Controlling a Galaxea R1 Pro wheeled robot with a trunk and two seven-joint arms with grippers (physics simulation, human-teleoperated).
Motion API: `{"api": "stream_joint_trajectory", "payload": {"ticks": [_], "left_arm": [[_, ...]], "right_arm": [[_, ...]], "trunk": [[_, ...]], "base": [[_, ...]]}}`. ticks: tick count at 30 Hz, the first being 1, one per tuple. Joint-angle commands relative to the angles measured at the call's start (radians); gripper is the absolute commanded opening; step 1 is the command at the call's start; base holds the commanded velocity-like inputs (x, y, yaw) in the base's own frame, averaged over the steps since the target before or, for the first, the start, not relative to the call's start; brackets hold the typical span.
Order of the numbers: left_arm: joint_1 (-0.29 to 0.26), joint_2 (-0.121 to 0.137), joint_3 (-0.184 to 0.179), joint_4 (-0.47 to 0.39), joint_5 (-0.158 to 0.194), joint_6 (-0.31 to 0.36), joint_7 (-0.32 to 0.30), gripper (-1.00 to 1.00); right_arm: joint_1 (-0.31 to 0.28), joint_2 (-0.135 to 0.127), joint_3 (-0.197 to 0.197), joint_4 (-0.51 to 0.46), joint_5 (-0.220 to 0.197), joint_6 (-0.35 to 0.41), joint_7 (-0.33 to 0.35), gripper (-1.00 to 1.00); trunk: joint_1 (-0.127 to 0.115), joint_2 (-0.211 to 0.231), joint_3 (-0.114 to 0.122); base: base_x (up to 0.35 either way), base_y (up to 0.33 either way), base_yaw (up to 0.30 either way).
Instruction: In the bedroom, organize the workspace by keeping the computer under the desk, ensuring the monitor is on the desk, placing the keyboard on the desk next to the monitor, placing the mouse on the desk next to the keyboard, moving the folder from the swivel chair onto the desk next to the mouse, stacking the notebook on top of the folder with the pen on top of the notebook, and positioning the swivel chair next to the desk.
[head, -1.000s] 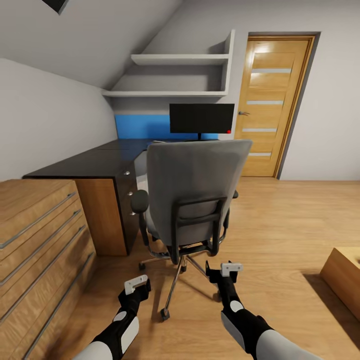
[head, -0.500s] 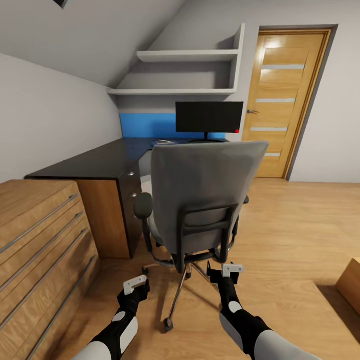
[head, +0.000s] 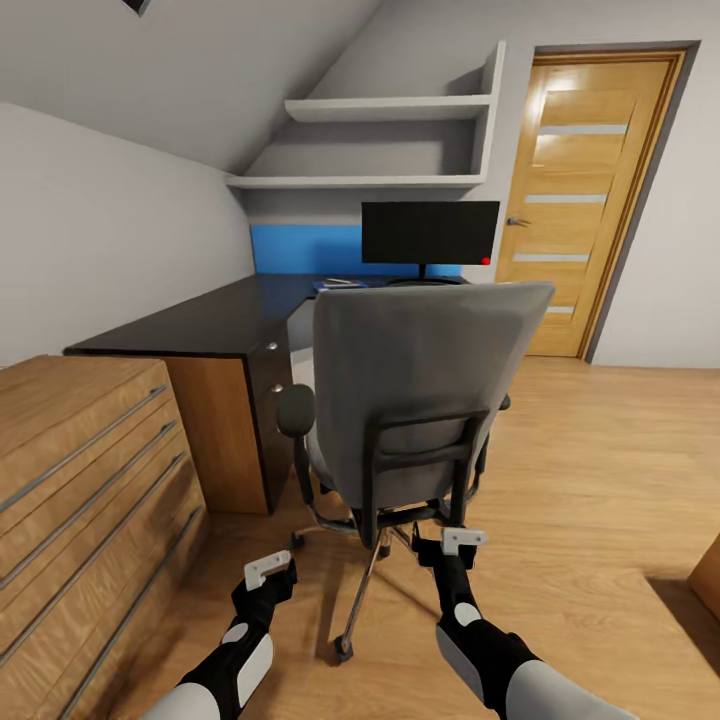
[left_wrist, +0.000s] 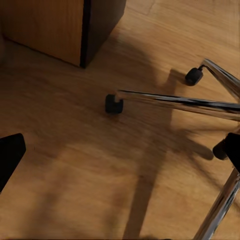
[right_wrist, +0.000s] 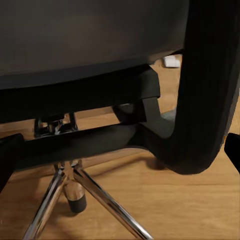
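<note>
I stand behind the swivel chair (head: 420, 390), its back towards me, facing the desk (head: 215, 320), where the monitor (head: 430, 232) sits at the far edge. My left claw (head: 268, 572) hangs low over the floor with fingers apart, holding nothing; my right claw (head: 462, 541), also apart and empty, is just short of the chair's black back frame (right_wrist: 200, 100). The seat is hidden, so I can't see the folder. A careless shove could roll the chair on its casters (left_wrist: 114, 104) into the desk and tip whatever lies on the seat.
</note>
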Motion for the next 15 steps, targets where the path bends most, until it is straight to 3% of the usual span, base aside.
{"api": "stream_joint_trajectory", "payload": {"ticks": [1,7,15], "left_arm": [[-0.001,0.0,-0.001,0.001,0.002,-0.003,0.004,1.0],[-0.001,0.002,-0.001,0.001,0.002,-0.003,0.004,1.0],[-0.001,0.002,-0.001,0.001,0.003,-0.003,0.004,1.0]], "right_arm": [[-0.001,0.0,0.009,0.0,-0.006,-0.003,-0.007,1.0],[-0.001,0.001,0.008,0.0,-0.006,-0.003,-0.007,1.0],[-0.001,0.002,0.008,0.0,-0.006,-0.004,-0.007,1.0]], "trunk": [[0.0,0.0,-0.002],[0.0,0.0,-0.005],[0.0,0.0,-0.005]], "base": [[0.001,0.0,0.173],[0.0,0.0,0.123],[0.0,0.0,0.02]]}}
